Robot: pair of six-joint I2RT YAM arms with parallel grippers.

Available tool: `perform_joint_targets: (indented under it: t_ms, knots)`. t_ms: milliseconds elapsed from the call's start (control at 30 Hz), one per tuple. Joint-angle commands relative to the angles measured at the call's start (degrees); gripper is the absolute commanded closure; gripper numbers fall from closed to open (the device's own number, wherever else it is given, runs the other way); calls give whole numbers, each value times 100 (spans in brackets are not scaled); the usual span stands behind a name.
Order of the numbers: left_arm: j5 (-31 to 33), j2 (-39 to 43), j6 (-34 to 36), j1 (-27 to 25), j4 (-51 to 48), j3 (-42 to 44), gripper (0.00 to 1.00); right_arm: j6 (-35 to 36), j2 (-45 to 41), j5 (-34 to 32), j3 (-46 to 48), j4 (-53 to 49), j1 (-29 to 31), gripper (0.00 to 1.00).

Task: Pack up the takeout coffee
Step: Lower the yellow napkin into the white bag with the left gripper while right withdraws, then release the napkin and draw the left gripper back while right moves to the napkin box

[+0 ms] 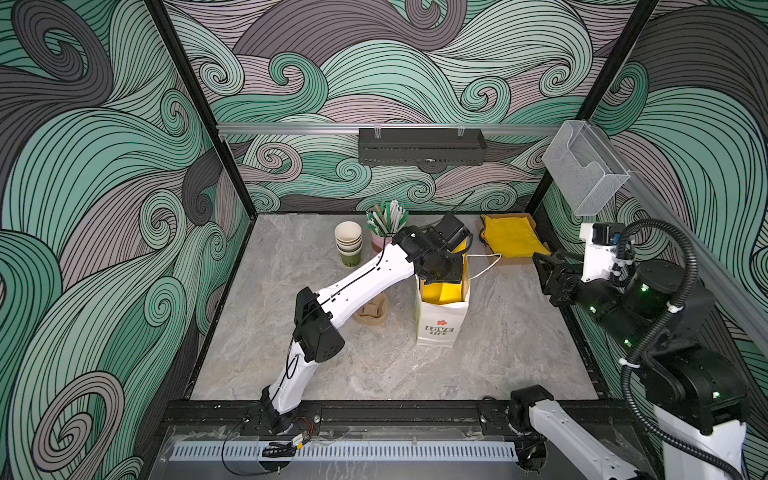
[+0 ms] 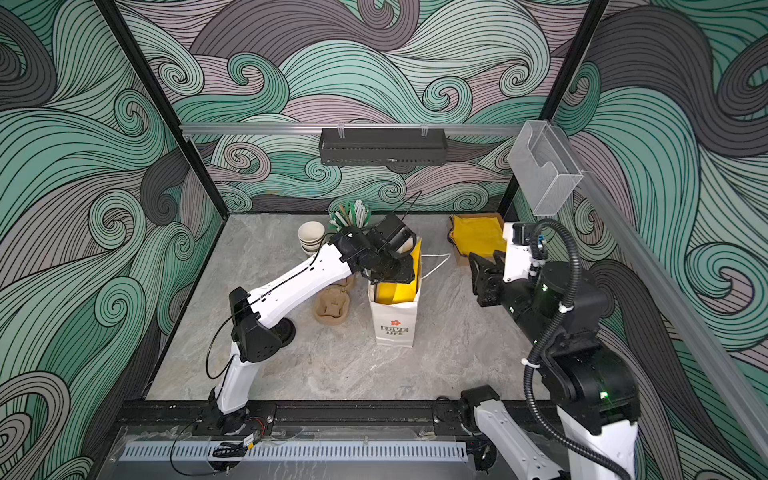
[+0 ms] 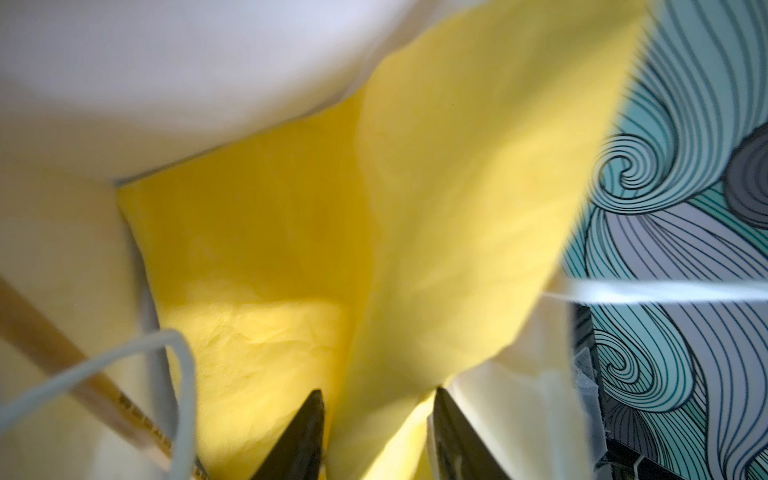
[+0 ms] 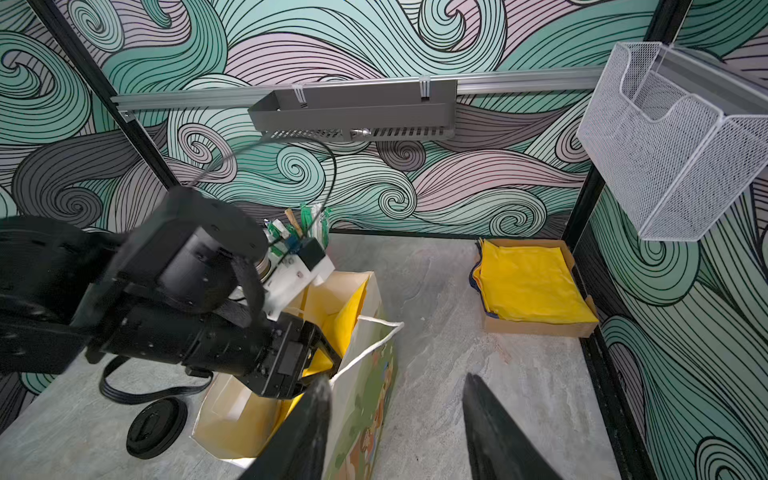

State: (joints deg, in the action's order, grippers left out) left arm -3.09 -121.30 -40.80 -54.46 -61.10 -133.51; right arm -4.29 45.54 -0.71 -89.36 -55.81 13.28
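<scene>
The takeout coffee cups (image 1: 348, 245) (image 2: 311, 237) are olive-green paper, cream inside. They stand nested and lidless at the back left. A black lid lies on the table by the left elbow. A white paper bag (image 1: 440, 328) (image 4: 365, 415) stands upright mid-table, lined with yellow paper (image 3: 257, 249). My left gripper (image 3: 378, 391) (image 1: 442, 276) reaches into the bag's mouth, open, with a fold of the yellow paper lying loose between its fingers. My right gripper (image 4: 397, 381) (image 1: 544, 266) hangs open and empty to the bag's right.
A pink cup of straws (image 1: 384, 224) stands beside the cups. A brown pulp carrier (image 2: 332, 309) lies left of the bag. A cardboard box of yellow napkins (image 1: 513, 241) sits at the back right. The bag's white cord handle (image 4: 374, 340) hangs outward. A wire basket (image 4: 673, 141) hangs on the right wall.
</scene>
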Motion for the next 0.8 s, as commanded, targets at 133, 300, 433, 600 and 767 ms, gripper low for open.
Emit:
perform_joint_targets:
  t_ms: [133,300,433,600,767]
  knots:
    - [587,973,89,12,-60,56,39,-248,211,-183,-167,-454,8,45]
    - [1385,1784,546,10,354,487,39,-960,784,-825,-315,-1031,6,45]
    - [2272,2480,1187,115,1081,1120,38,-2051,1616,-1484,-271,-1309,-8,45]
    - [2034,3008,1404,828,1543,1756,36,-3088,2940,-1824,149,-812,-145,45]
    - [1271,3155,1469,1635,1658,2145,34,-3336,4449,-1612,-162,-221,-476,45]
